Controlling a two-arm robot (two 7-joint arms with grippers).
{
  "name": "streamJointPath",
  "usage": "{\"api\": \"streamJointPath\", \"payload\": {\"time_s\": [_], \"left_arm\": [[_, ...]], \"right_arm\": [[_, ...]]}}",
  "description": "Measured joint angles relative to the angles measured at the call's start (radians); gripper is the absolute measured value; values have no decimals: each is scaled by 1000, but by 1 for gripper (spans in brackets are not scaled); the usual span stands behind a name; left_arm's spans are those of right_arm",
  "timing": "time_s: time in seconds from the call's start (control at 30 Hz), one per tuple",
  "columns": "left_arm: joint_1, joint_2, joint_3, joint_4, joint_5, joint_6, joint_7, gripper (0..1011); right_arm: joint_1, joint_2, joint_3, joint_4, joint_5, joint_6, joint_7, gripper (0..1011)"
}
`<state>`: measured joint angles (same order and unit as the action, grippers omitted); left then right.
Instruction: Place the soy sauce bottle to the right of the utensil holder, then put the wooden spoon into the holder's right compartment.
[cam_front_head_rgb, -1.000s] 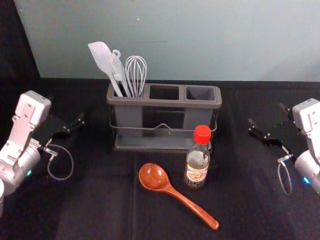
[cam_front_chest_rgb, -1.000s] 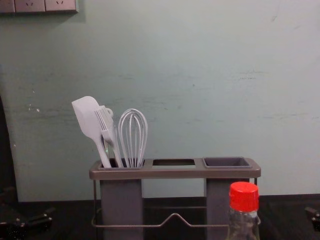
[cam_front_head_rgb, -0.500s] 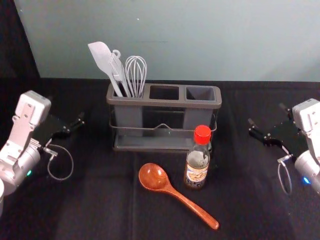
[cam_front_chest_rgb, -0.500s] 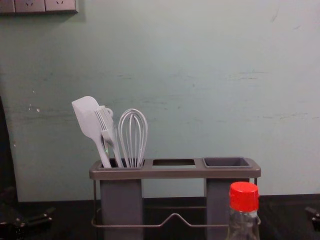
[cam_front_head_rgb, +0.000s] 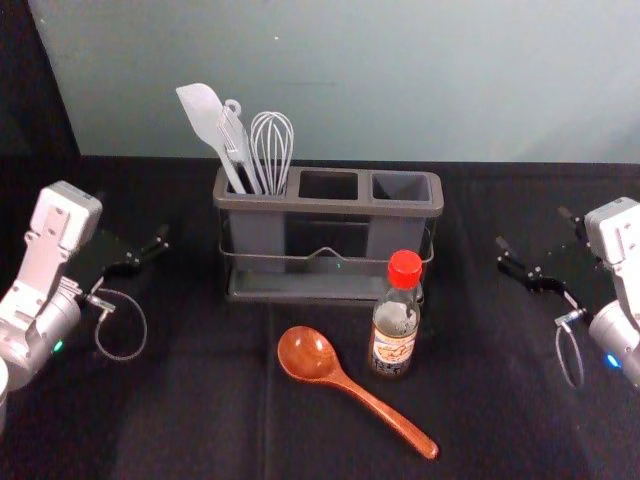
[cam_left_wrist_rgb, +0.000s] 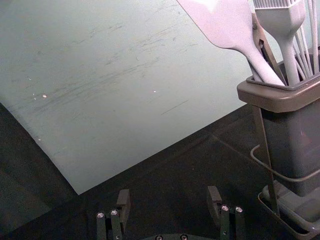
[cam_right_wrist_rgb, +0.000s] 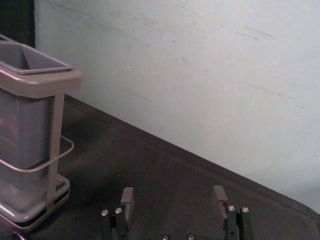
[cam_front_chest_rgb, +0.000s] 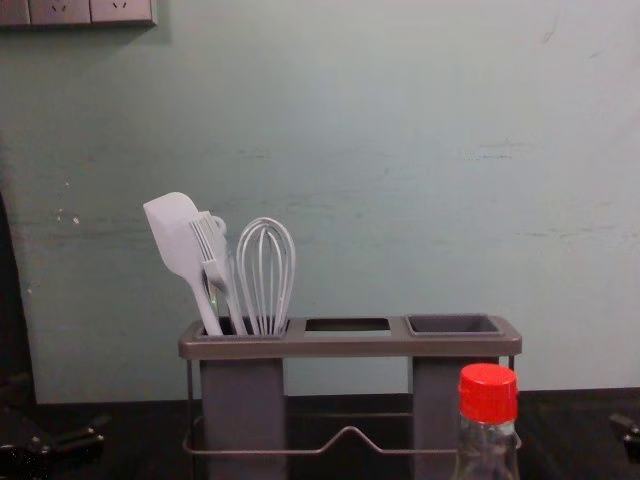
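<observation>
In the head view the soy sauce bottle, red-capped, stands upright in front of the right end of the utensil holder. The wooden spoon lies on the table, bowl toward the holder, handle running toward the front right, left of the bottle. Left of the holder is my left gripper, open and empty; the left wrist view shows the same gripper with its fingers apart. My right gripper is at the right, also open and empty, as the gripper in the right wrist view confirms.
A white spatula, a brush and a whisk stand in the holder's left compartment. The right compartment is empty. A pale wall rises behind the black-covered table.
</observation>
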<state>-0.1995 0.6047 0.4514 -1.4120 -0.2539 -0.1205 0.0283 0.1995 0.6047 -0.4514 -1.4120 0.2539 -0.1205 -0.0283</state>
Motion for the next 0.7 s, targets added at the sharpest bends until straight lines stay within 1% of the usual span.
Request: {"api": "streamJointPath", "payload": {"time_s": [0.13,0.2,0.33,0.4,0.53,0.57,0.63,0.67,0.7], "left_arm": [[0,0,0,0,0,0,0,1005],[0,0,0,0,0,0,0,1005],[0,0,0,0,0,0,0,1005],[0,0,0,0,0,0,0,1005],[0,0,0,0,0,0,0,1005],[0,0,0,0,0,0,0,1005],[0,0,0,0,0,0,0,1005],[0,0,0,0,0,0,0,1005],[0,0,0,0,0,0,0,1005]], "right_arm": [[0,0,0,0,0,0,0,1004],[-4,0,3,-5,-10,-7,-1,1004],[-29,11,20,-35,-17,-26,1,1004],[-49,21,36,-62,-12,-35,2,1004],[-96,46,71,-120,13,-49,17,1004],[-119,58,87,-148,28,-56,26,1004],[-144,70,103,-176,45,-65,34,1004],[-173,84,122,-206,65,-76,46,1004],[-186,90,131,-220,75,-81,53,1004]]}}
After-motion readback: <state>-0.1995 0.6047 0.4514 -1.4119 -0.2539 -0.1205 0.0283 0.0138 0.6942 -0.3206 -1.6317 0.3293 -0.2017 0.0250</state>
